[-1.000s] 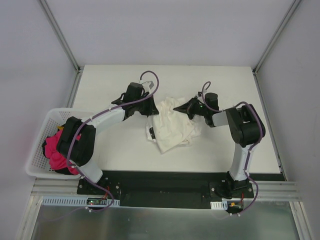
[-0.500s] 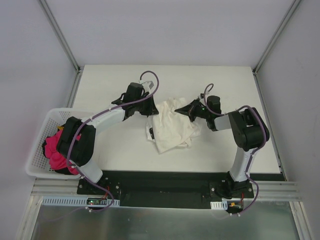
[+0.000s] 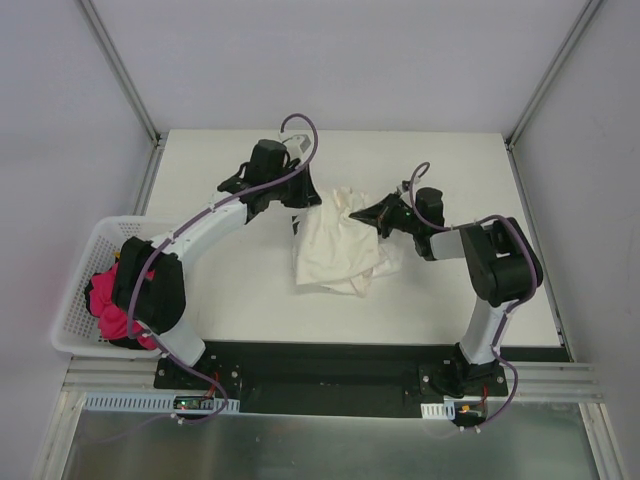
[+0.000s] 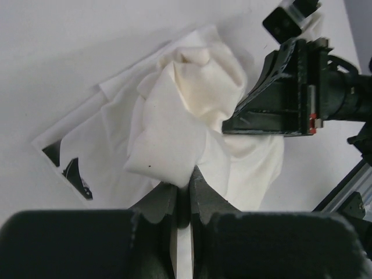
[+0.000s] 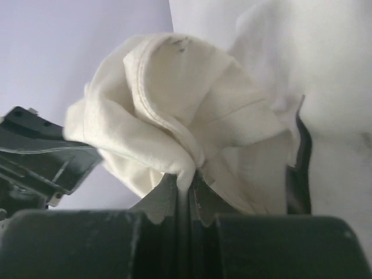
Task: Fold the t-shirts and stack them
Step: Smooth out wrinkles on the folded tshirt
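Pinching the large cream-white cloth t-shirt (image 3: 335, 255) between them, the left gripper (image 4: 185, 177) and right gripper (image 5: 186, 177) are each clamped on a fold. Over the last second the left arm has drawn toward the far side, lifting the shirt at mid-table, ready for flattening

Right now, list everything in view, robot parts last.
cream-white t-shirt: one, cream-white, bunched mid-table
printed t-shirt: one, white with black marks, under the cream-white t-shirt
basket: one, white, at the table's left edge
cloth: one heap, pink, in the basket
table: one, white, beneath the shirts
left gripper: one, black, shut on the cream-white t-shirt
right gripper: one, black, shut on the cream-white t-shirt
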`<state>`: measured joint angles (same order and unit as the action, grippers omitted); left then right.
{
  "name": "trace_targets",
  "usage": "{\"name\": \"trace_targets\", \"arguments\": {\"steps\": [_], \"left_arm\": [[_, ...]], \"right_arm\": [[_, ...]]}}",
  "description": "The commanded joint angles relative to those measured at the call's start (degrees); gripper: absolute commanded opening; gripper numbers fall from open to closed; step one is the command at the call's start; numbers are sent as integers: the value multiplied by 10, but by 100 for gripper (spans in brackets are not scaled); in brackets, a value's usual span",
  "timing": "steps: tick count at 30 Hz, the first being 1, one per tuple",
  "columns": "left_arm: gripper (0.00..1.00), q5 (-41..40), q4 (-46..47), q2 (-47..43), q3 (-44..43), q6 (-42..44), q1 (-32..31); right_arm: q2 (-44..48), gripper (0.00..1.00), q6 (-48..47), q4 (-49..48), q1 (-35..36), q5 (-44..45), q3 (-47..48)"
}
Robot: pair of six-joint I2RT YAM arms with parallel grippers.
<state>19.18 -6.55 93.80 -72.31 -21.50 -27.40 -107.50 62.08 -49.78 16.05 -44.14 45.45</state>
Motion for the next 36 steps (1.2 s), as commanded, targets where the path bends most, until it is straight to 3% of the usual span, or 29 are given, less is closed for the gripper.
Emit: {"name": "trace_targets", "arguments": {"steps": [1,10,24,36], "left_arm": [[0,-5,-12,4,-97,34,-1],[0,21,-18,63,-126,36,-1],[0,21,16,100,-85,43,1],[0,13,21,106,-56,55,5]], "right_arm": [[41,1,-3,-6,6,-17,38],[41,1,-4,8,-1,-11,53],[33,1,-4,13,-18,-2,14],[128,1,-94,166,-10,51,-26]]}}
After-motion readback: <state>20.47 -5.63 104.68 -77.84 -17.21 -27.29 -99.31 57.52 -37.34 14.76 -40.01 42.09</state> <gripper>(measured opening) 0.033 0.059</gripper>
